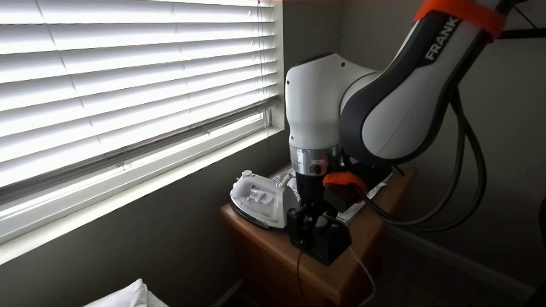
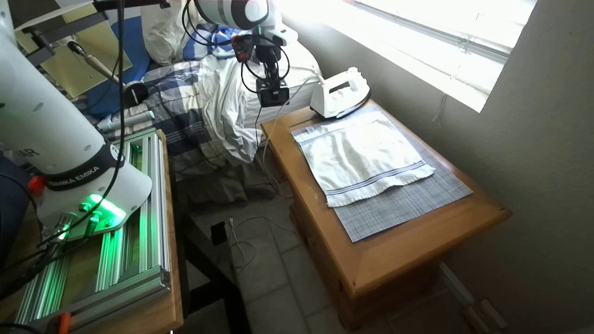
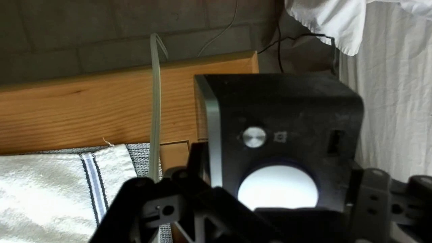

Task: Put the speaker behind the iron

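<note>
The speaker is a black box that shows in both exterior views. In the wrist view the speaker fills the middle, with a round knob and a bright white disc. My gripper has a finger on each side of the speaker and holds it in the air near the table's end. The white iron shows in both exterior views, resting on the wooden table close to the wall. The speaker is apart from the iron, off to one side. The iron is out of the wrist view.
A white towel lies on a grey placemat on the table. A pale cord crosses the table edge, and a dark cable hangs below the speaker. A bed and a window sill are close by.
</note>
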`<state>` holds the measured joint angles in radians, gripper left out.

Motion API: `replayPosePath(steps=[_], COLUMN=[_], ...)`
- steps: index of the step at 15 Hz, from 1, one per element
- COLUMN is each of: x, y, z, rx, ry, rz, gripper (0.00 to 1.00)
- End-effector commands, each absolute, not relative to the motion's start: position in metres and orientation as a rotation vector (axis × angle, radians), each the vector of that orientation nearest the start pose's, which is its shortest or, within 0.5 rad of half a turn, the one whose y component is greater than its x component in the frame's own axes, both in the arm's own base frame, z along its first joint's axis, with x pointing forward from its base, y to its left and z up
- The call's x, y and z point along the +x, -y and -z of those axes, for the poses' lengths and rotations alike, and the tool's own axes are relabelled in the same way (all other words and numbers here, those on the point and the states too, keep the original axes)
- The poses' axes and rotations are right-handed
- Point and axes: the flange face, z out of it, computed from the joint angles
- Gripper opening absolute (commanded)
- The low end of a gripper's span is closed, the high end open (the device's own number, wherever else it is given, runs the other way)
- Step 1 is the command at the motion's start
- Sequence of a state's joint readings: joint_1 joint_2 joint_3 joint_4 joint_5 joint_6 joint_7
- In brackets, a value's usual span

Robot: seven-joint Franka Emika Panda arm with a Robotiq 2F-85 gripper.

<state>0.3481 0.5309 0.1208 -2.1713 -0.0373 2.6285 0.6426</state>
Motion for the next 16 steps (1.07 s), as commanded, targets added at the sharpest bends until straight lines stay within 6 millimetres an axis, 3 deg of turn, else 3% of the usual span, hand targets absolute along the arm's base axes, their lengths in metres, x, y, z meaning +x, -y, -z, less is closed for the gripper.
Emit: replayPosePath(steps=[1,9,16], x=[0.506,0.523,0.531], y=[-0.252,-0.242,-0.222], z=[-0.123,-0.079,-0.070], rx=[-3.155,-3.163,-3.243], ry=[-0.372,-0.526,-0.499], rz=[-0.167,-0.194,-0.113], gripper=[0.62,0.62,0.62])
